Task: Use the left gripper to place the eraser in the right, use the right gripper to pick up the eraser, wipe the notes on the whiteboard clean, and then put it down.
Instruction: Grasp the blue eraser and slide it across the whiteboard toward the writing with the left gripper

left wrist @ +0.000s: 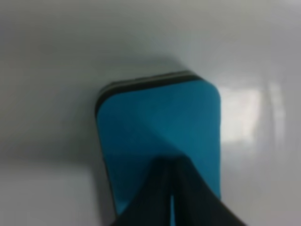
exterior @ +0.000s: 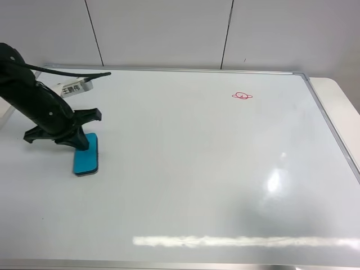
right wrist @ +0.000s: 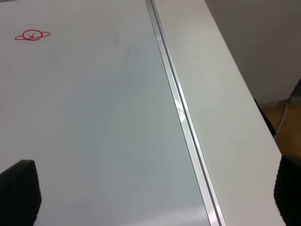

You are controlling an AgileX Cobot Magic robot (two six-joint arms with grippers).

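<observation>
The teal-blue eraser [exterior: 86, 154] lies flat on the whiteboard [exterior: 197, 169] near its left side. My left gripper [exterior: 83, 140] is down at the eraser's far end. In the left wrist view its fingers [left wrist: 171, 188] are pressed together over the eraser's blue top [left wrist: 155, 122]; they do not straddle it. The red notes [exterior: 242, 95] sit at the upper right of the board and also show in the right wrist view [right wrist: 31, 35]. My right gripper [right wrist: 153, 197] is open and empty above the board's right part [right wrist: 94, 117]; it is out of the exterior view.
A white label tag [exterior: 73, 88] is attached to the left arm. The silver frame [right wrist: 181, 108] runs along the board's right edge, with a white table strip [right wrist: 221, 94] beyond it, then the table's drop-off.
</observation>
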